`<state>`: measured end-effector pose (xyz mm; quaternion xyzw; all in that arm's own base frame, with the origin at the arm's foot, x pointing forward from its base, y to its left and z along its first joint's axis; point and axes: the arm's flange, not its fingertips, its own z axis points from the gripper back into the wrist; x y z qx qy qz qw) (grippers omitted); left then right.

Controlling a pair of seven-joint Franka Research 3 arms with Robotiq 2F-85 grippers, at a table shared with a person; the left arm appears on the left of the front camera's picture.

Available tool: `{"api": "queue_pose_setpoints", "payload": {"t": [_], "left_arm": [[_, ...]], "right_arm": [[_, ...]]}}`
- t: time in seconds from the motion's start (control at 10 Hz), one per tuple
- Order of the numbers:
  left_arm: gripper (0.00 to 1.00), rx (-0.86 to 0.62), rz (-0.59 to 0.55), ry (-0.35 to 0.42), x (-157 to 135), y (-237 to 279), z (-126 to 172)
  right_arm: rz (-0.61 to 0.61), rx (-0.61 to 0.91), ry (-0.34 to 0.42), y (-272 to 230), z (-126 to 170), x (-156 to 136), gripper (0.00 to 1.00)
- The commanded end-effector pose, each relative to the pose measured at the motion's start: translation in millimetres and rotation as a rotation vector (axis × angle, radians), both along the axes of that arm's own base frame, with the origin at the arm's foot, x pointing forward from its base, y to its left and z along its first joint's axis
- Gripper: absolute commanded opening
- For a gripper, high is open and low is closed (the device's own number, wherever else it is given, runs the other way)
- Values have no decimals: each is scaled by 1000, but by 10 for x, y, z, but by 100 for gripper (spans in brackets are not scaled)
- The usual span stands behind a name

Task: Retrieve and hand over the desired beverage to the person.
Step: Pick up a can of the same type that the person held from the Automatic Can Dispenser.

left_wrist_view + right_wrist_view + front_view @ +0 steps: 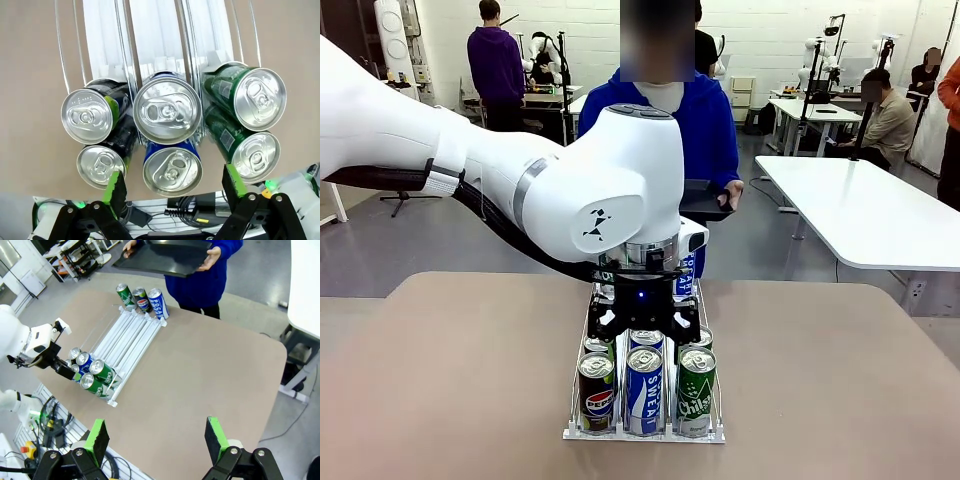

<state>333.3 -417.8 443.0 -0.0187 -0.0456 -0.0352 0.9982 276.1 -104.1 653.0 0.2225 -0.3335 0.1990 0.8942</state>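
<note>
Beverage cans stand in a three-lane wire rack (643,434): Pepsi cans (596,392) on the left, blue Pocari Sweat cans (644,390) in the middle, green Chilsung cans (696,392) on the right. My left gripper (643,330) hangs open just above the near cans. In the left wrist view its fingers (117,185) straddle the front blue can (172,171) from above, holding nothing. My right gripper (156,435) is open and high above the table. The person (705,120) in a blue hoodie stands at the far side holding a black tray (705,200).
Three more cans (142,299) stand at the rack's far end near the person. The tan table (840,380) is bare on both sides of the rack. White tables (865,205) and other people are farther back.
</note>
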Motion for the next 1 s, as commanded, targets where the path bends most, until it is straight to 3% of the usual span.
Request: {"api": "queue_pose_setpoints", "payload": {"t": [0.0,0.5,0.6,0.7,0.8,0.9], "left_arm": [[100,13,27,-29,35,-56,-13],[100,28,25,7,39,-76,-95],[94,16,14,2,43,-61,-94],[41,23,8,2,42,-53,-83],[35,28,7,8,43,-47,-80],[0,31,7,13,41,-44,-84]], "right_arm": [[14,8,-4,11,-8,2,100],[14,8,-4,11,-8,2,100],[14,8,-4,11,-8,2,100],[14,8,-4,11,-8,2,100],[14,8,-4,11,-8,2,100],[14,8,-4,11,-8,2,100]]}}
